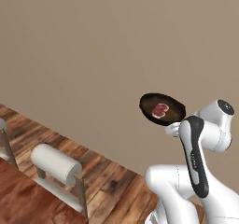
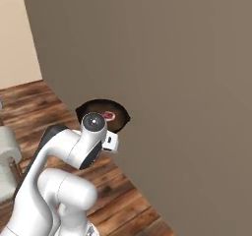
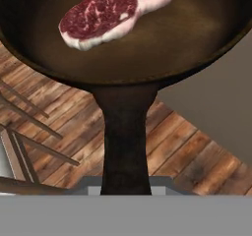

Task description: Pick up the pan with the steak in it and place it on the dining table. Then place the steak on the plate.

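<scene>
You have the pan (image 1: 163, 109) raised clear above the wooden floor (image 1: 107, 181), jaws pinched on its handle (image 3: 125, 141). The steak (image 3: 115, 11) lies inside it. The pan's far rim hangs near the wall (image 1: 116, 41); the stool (image 1: 57, 164) stands well apart.

Steak (image 3: 110, 11) in pan (image 3: 147, 53)

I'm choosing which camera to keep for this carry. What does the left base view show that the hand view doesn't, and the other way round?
Left base view alone: a corner of the dining table at lower left.
Hand view alone: the pan's handle running down toward the tool, and the steak's marbling.
Both: the pan held up in the air with the steak in it, over wood floor, by the wall.
</scene>
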Controlling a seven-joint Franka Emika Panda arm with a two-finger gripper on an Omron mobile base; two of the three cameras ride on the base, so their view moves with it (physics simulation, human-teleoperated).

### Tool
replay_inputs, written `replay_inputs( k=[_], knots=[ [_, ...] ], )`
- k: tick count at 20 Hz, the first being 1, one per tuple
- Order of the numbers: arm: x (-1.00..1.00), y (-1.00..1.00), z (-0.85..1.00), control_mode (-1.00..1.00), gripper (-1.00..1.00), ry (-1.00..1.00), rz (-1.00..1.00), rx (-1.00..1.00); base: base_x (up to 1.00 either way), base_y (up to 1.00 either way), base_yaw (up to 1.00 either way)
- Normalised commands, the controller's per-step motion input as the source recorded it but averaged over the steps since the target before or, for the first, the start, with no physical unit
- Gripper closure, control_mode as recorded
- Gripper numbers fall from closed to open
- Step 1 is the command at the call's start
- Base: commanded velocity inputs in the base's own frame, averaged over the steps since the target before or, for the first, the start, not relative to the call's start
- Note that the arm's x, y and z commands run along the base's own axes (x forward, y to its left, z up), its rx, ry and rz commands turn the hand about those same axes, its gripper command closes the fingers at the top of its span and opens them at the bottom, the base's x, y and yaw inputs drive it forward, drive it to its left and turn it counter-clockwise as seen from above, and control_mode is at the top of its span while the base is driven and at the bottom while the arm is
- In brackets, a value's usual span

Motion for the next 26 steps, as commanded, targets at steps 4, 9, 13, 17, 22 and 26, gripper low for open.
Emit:
replay_inputs(
  k=[4,9,13,17,22,26],
  knots=[
    [0.00,0.00,0.00,1.00,1.00,0.00,0.00,0.00,-0.10,0.00,0.46],
    [0.00,0.00,0.00,1.00,1.00,0.00,0.00,0.00,-0.10,0.00,0.47],
    [0.00,0.00,0.00,1.00,1.00,0.00,0.00,0.00,-0.11,0.00,0.46],
    [0.00,0.00,0.00,1.00,1.00,0.00,0.00,0.00,-0.11,0.00,0.46],
    [0.00,0.00,0.00,1.00,1.00,0.00,0.00,0.00,-0.12,0.00,0.46],
    [0.00,0.00,0.00,1.00,1.00,0.00,0.00,0.00,-0.12,0.00,0.46]
  ],
)
